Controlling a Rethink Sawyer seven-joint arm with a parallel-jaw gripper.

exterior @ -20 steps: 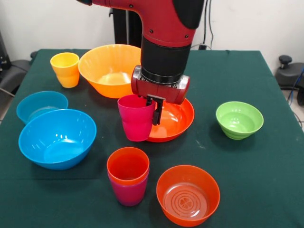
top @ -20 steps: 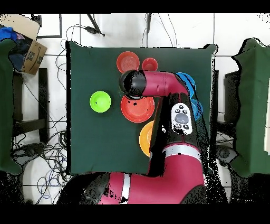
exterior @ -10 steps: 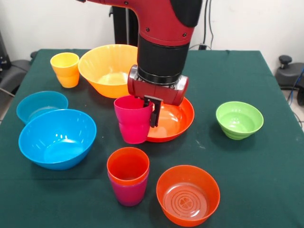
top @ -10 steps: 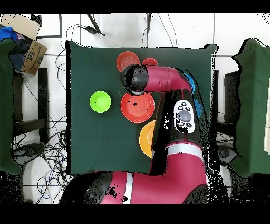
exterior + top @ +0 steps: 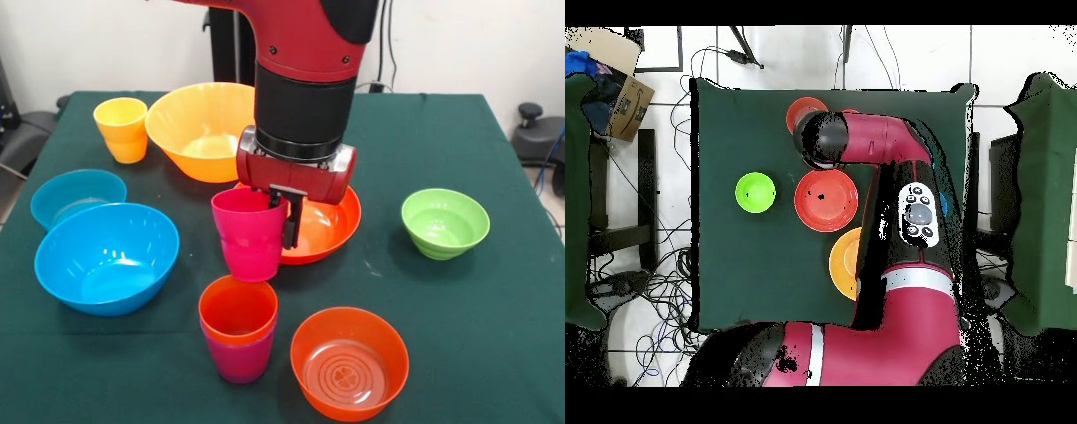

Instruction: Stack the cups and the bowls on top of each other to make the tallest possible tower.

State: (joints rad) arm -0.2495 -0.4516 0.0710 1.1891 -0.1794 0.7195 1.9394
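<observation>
**Crimson cup hanging in the hand, right above the orange one**

So the hand (image 5: 281,216) is pinching the rim wall of the crimson cup (image 5: 248,234): one dark finger (image 5: 290,223) is showing on the outside of the cup's right side, and the other looks to be sitting inside the cup, so it's clamped on the cup wall rather than spread wide. The cup is hanging upright, off the surface (image 5: 494,291), with its base just over the far rim of the orange-red cup (image 5: 237,308). Can't tell if they're touching or just lined up in the front view.

That orange-red cup is sitting nested in a purple cup (image 5: 238,357), near the front edge. The small translucent orange bowl (image 5: 350,361) is sitting just beside that pair. Behind the hand, the shallow red-orange bowl (image 5: 328,223) is lying flat. The yellow cup (image 5: 122,129) is standing at the far corner next to the large orange-yellow bowl (image 5: 199,129). The two blue bowls, large (image 5: 106,257) and small (image 5: 76,196), are touching or nearly so. The green bowl (image 5: 445,223) is off alone on the other side.

No readable writing or brands anywhere; from overhead the arm (image 5: 885,200) is covering the cups.
</observation>
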